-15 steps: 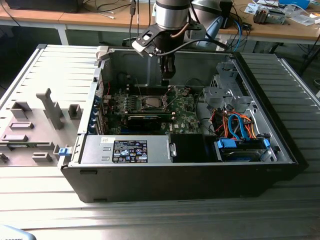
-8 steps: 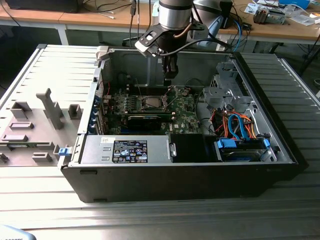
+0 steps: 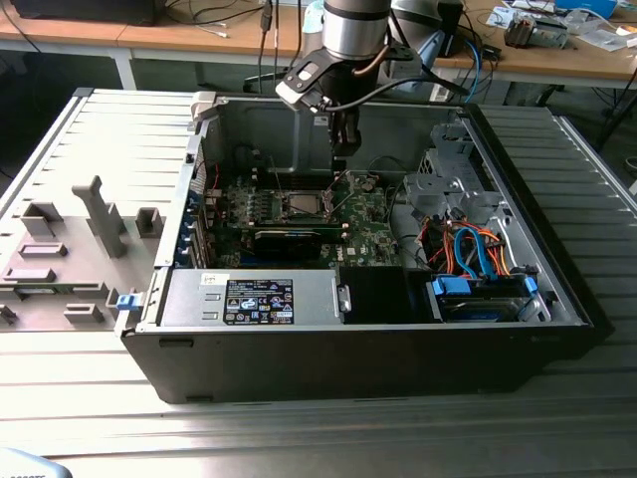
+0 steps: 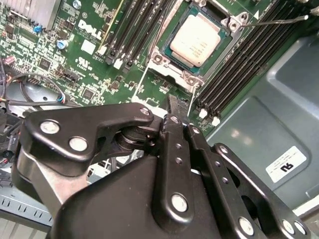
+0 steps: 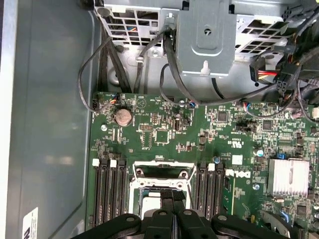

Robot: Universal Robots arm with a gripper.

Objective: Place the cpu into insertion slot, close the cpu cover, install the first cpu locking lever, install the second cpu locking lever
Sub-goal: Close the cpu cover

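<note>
Gripper (image 4: 173,103) fingers are sitting pressed together, pinching nothing, and hovering over the green board (image 4: 94,64) near the socket. The cpu (image 4: 198,39) is lying flat in the insertion slot (image 4: 169,69). A thin wire lever (image 4: 279,20) is sticking out across the memory slots (image 4: 234,69). Further back, the metal drive cage (image 5: 207,35) is showing in the first wrist view.

We see white lettering (image 4: 92,29) on the green board (image 4: 55,69), faint print on the cpu (image 4: 198,40), a black label (image 3: 257,301) on the power supply (image 3: 317,291), and a white sticker (image 4: 285,164) on the case wall (image 4: 254,124).
</note>
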